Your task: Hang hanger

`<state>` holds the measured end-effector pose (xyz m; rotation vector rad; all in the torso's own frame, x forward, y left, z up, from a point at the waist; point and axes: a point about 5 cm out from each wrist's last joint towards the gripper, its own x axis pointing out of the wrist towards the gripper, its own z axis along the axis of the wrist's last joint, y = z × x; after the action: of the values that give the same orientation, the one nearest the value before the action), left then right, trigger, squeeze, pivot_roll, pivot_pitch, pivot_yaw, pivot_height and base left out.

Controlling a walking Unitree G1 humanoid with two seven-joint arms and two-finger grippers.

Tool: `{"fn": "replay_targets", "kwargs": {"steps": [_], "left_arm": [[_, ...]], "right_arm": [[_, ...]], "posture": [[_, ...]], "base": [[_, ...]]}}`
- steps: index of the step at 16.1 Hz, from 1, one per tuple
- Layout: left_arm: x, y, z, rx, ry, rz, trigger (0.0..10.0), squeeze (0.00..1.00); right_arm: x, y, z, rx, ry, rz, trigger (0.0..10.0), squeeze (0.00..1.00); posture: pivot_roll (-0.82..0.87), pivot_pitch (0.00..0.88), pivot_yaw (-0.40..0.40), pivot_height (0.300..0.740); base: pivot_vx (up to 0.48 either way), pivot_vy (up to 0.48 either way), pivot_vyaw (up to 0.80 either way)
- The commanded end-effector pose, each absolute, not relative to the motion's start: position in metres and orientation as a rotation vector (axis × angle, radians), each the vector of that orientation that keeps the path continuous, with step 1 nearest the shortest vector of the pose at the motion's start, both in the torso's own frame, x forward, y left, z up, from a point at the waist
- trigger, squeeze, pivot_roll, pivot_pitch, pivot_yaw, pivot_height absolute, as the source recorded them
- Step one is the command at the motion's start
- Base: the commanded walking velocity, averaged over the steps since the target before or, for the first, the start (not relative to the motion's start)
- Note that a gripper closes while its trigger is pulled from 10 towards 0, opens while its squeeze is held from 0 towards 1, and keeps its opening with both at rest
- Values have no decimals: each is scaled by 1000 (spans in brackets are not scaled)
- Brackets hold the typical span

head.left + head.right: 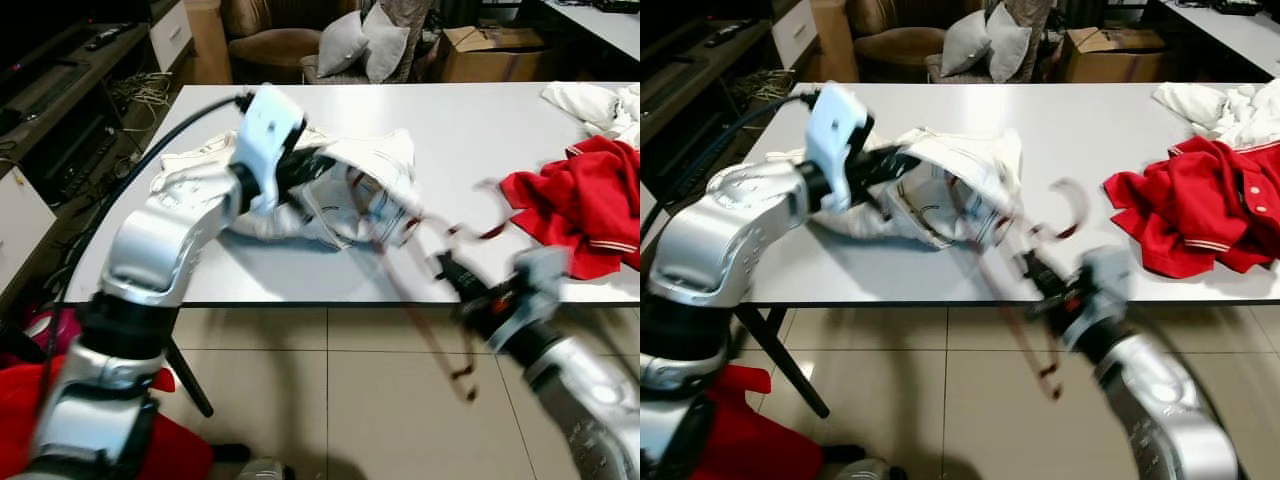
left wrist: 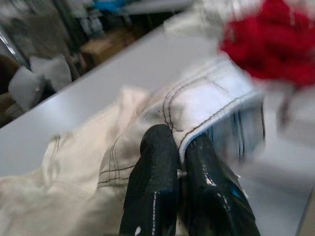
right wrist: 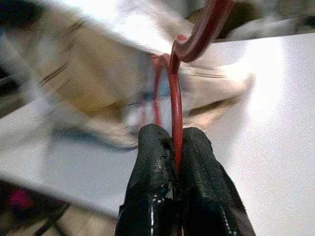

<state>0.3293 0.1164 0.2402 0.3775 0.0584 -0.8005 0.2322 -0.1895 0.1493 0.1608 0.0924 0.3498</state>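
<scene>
Left gripper (image 2: 179, 157) raised over table (image 1: 480, 130), pinching white garment (image 1: 350, 185) hem. Right gripper (image 3: 174, 147) at table edge, clamped on dark red hanger (image 3: 175, 98), thin, blurred, entering the garment.

Dark red hanger (image 3: 175, 98), thin, hook curved at top, blurred, tilted over near table edge, one end inside white garment (image 1: 345, 190). Garment crumpled, cream-white with dark stitching, lifted at near-left of table.
</scene>
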Motion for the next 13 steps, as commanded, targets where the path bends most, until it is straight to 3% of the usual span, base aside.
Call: {"fn": "replay_targets", "kwargs": {"steps": [1,2,3,4,5,6,7,11,13], "left_arm": [[330,129,233,530,66,-798,0,0],[331,137,229,607,81,-793,0,0],[344,156,252,669,-12,-701,0,0],[344,156,252,669,-12,-701,0,0],[352,163,296,589,-184,-620,0,0],[350,165,347,392,-384,-579,0,0],[346,162,357,370,-429,-614,0,0],[353,162,333,391,-394,-558,0,0],[355,151,312,415,-314,-673,0,0]], "right_arm": [[240,-209,153,171,70,239,10000,0],[244,-216,155,175,58,204,10000,0],[256,-224,180,179,-41,199,10000,0],[256,-224,180,179,-41,199,10000,0],[264,-227,208,196,-153,218,10000,0],[268,-229,226,232,-224,236,10000,0],[268,-228,222,237,-203,241,10000,0],[257,-222,177,236,-9,202,10000,0],[250,-217,162,227,74,206,10000,0]], "posture": [[-4,0,67,740],[-4,0,67,740],[3,0,59,740],[3,0,59,740],[6,0,55,740],[8,0,49,740],[8,0,47,740],[4,0,51,740],[-6,0,69,740]], "base": [[0,0,0],[0,0,0],[0,0,0],[0,0,0],[0,0,0],[0,0,0],[0,0,0],[0,0,0],[0,0,0]]}}
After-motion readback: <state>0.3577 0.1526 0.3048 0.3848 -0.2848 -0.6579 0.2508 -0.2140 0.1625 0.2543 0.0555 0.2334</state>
